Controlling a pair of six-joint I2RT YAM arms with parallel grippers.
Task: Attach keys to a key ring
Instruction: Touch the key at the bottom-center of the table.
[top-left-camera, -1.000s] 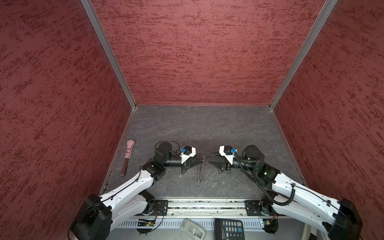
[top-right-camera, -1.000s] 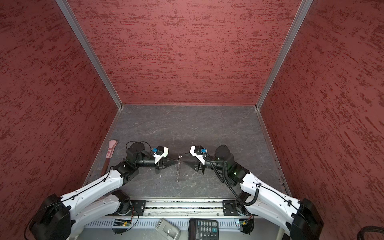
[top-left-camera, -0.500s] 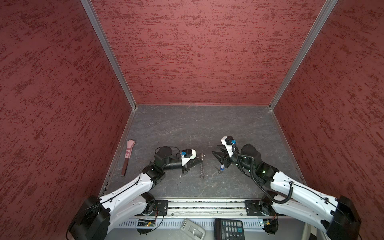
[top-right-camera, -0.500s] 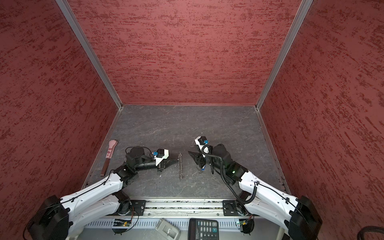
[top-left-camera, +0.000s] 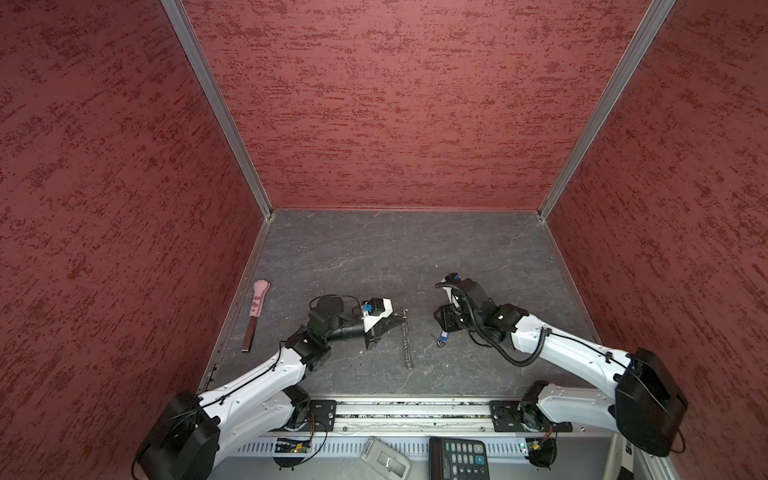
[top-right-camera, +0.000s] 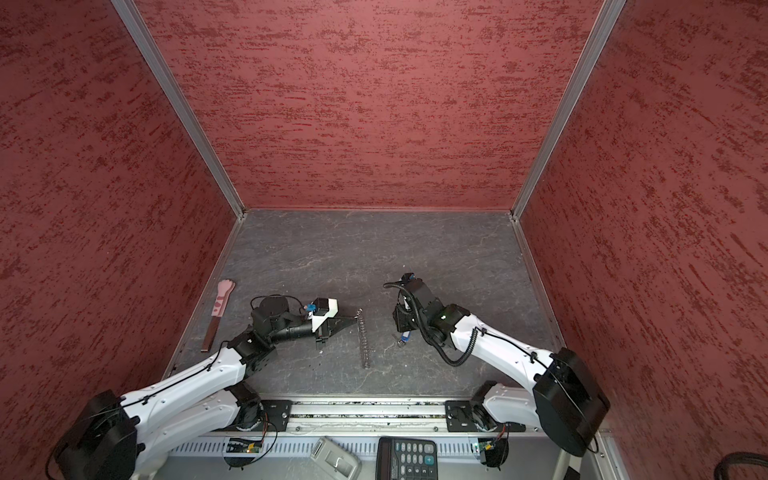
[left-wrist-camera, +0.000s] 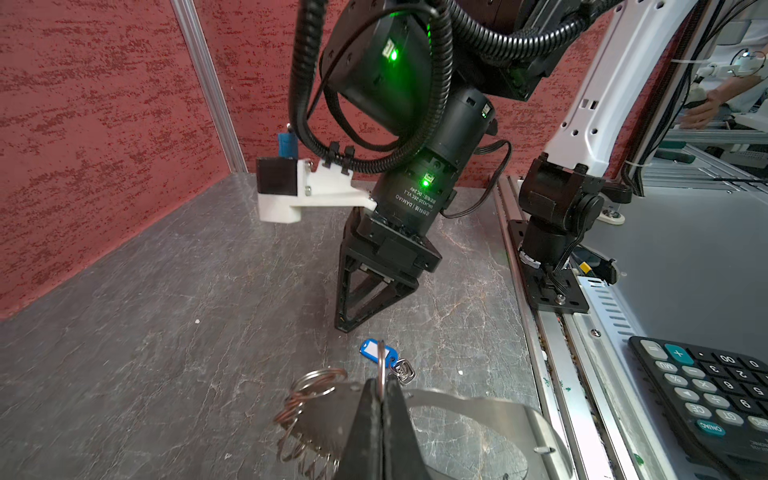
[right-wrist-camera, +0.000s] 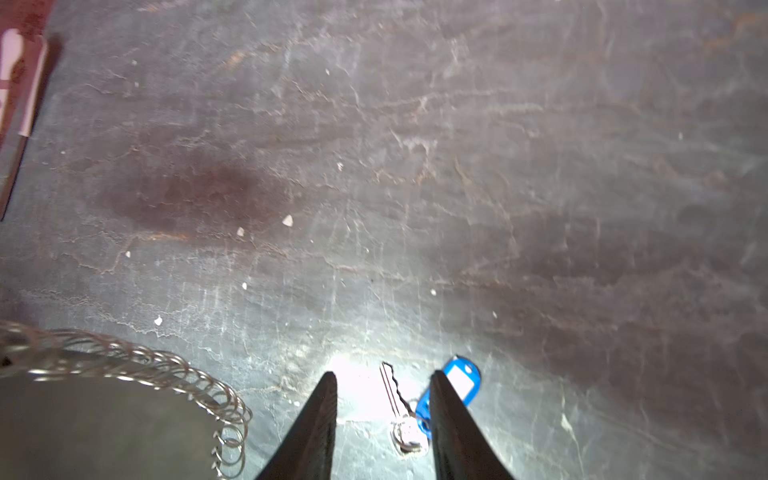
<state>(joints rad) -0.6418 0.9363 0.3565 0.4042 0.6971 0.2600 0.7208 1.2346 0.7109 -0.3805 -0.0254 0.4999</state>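
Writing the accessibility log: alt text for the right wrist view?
The right gripper, jaws apart, hangs over a silver key joined to a blue key tag, both lying on the grey table; the key shows between the jaws, the tag partly behind one. Beside them curves the key ring with its row of small silver rings.

Glossy blue plastic on the key tag (right-wrist-camera: 459, 384), with a pale matt label; bright bare metal for the key (right-wrist-camera: 392, 390); shiny silver wire loops along the key ring (right-wrist-camera: 178, 370); matt, veined, stone-like table (right-wrist-camera: 415, 166); rough mottled red walls (top-left-camera: 395, 104).
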